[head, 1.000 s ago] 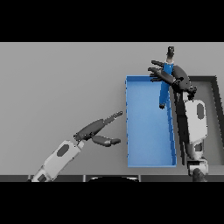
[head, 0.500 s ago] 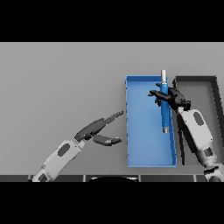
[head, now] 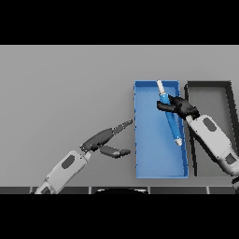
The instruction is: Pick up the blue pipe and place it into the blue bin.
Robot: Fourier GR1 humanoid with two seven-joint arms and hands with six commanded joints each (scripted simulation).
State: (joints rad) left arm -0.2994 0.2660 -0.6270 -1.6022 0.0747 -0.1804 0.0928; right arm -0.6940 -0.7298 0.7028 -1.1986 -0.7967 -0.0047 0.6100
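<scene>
The right hand [head: 179,106] gripped the blue pipe [head: 169,114] over the blue bin [head: 140,140], toward its far right corner; released tilted, it might catch the rim. The left hand [head: 105,140] hung open.

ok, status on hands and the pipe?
Right hand curled on the blue pipe, over the blue bin. Pipe slanted within bin outline; resting or not, can't tell. Left hand open, idle left of bin. Nothing blocking.
</scene>
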